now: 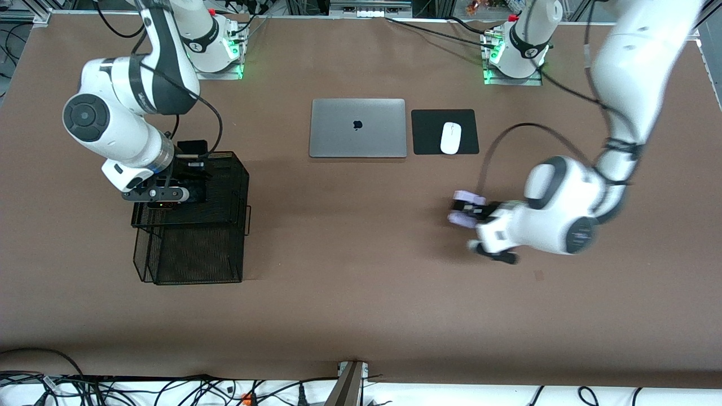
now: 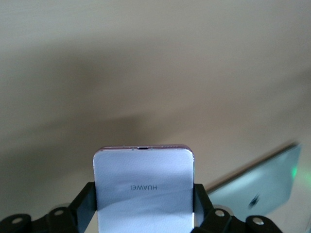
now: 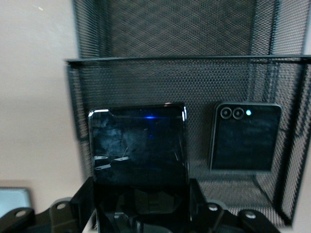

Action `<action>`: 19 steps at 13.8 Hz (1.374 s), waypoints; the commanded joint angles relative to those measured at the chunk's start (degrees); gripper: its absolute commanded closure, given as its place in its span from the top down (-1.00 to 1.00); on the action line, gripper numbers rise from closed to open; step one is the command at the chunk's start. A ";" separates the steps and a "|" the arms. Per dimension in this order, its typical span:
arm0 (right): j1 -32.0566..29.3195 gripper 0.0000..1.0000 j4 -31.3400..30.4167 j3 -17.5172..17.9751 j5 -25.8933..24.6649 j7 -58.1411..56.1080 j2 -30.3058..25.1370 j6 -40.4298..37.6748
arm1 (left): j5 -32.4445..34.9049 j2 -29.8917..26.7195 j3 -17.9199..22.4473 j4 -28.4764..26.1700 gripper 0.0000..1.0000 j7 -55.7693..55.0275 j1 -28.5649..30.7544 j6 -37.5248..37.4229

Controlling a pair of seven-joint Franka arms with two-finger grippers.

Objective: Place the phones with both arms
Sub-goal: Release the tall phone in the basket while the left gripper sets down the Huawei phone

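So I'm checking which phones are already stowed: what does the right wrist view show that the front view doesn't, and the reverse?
Only the right wrist view shows the small black folded phone lying in the mesh basket, beside the slim black phone held by the right gripper.

Only the front view shows the left gripper holding the lilac phone, plus the mouse.

Both show the basket and the laptop.
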 commanded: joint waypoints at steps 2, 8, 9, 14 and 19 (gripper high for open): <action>0.82 -1.00 -4.60 0.30 0.07 -2.12 1.94 8.32 | -0.54 1.39 1.24 1.16 -0.28 -16.99 -13.06 11.88; 0.38 1.00 -1.79 0.21 5.44 -2.74 4.50 7.90 | -0.81 7.29 11.00 1.07 -0.15 -29.05 -29.53 28.61; 0.20 1.00 -1.09 0.21 5.44 -2.92 4.24 7.20 | -0.46 7.20 11.00 0.98 0.25 -29.95 -29.62 28.79; -0.24 1.00 11.72 -2.77 5.17 -3.80 3.79 -11.14 | -0.37 1.69 11.44 0.63 1.00 -29.95 -28.04 23.56; -0.15 1.00 17.81 -2.87 5.08 -2.92 5.02 -15.84 | 7.96 -14.13 15.48 1.33 1.00 -28.90 -20.33 -5.70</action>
